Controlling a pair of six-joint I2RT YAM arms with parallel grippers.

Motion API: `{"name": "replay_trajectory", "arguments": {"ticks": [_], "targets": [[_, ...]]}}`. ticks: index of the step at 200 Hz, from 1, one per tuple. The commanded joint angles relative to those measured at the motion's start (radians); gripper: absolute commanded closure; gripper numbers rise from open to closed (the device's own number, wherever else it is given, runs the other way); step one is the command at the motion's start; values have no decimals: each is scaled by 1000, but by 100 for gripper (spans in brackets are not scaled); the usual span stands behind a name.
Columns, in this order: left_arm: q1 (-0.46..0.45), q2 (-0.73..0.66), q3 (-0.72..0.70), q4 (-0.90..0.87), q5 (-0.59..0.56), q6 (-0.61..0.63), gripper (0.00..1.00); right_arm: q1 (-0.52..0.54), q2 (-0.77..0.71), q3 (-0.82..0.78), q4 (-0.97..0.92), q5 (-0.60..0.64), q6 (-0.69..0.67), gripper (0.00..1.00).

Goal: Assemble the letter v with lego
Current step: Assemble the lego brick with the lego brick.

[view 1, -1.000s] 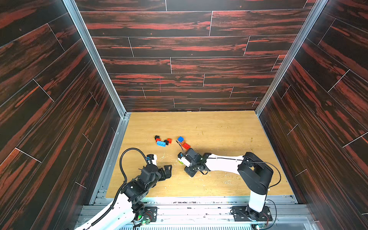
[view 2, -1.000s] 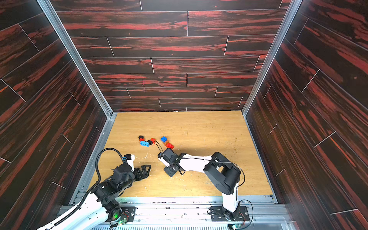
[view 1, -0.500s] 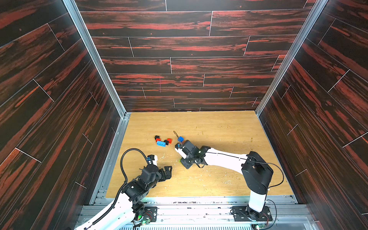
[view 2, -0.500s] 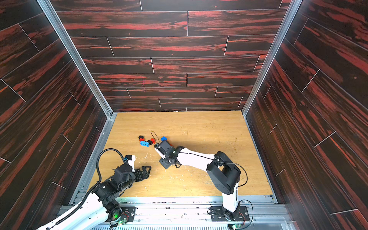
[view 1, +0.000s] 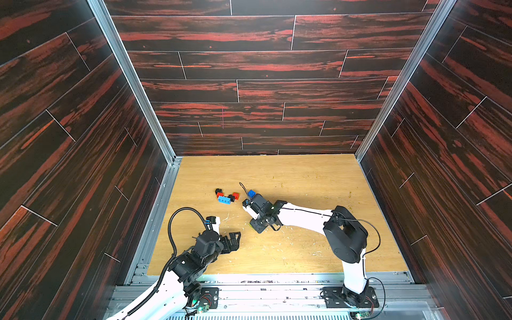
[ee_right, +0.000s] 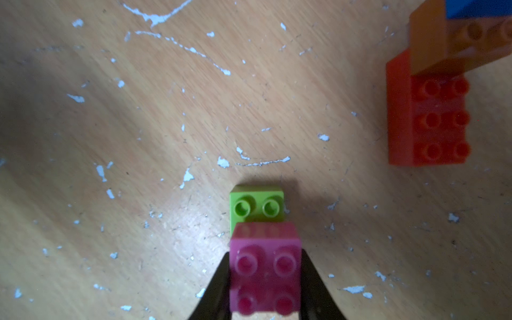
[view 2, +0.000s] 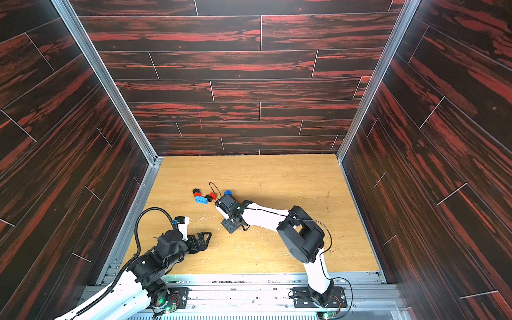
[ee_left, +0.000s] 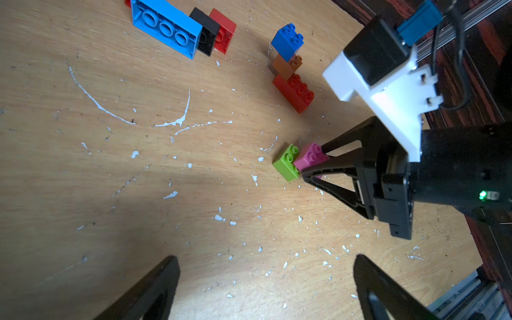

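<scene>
My right gripper (ee_right: 265, 266) is shut on a pink lego brick (ee_right: 265, 271), its fingers pressing the brick's two sides. A green brick (ee_right: 256, 206) sticks out from under the pink one, low at the table. A stack of a long red brick (ee_left: 295, 92), an orange brick (ee_left: 286, 65) and a blue brick (ee_left: 288, 38) stands just beyond. Farther left lie a long light-blue brick (view 1: 224, 200), a black one (ee_left: 206, 27) and a red one (ee_left: 224, 30), side by side. My left gripper (ee_left: 266, 260) is open and holds nothing, near the front left (view 1: 234, 241).
The wooden table (view 1: 304, 180) is flecked with white scratches and chips. Dark panelled walls close it in on three sides, with a metal rail (view 1: 277, 277) along the front edge. The right arm's elbow (view 1: 345, 235) stands over the front right.
The right wrist has swung a little toward the back left, still shut on the pink brick, and now covers the red brick in the top views. The left arm has stayed put.
</scene>
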Motion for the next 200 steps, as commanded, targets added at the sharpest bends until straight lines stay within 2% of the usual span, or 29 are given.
{"name": "replay_trajectory", "arguments": {"ticks": [1,120,200], "targets": [[2,10,-5,3,5,9,0,-2,11,-7,-2,-14,-1,84],[3,14,-5,-5,-17,-2,0,-2,18,-44,-47,-51,44,84],[3,3,-9,-15,-24,-17,0,29,61,43,-213,-2,209,84]]}}
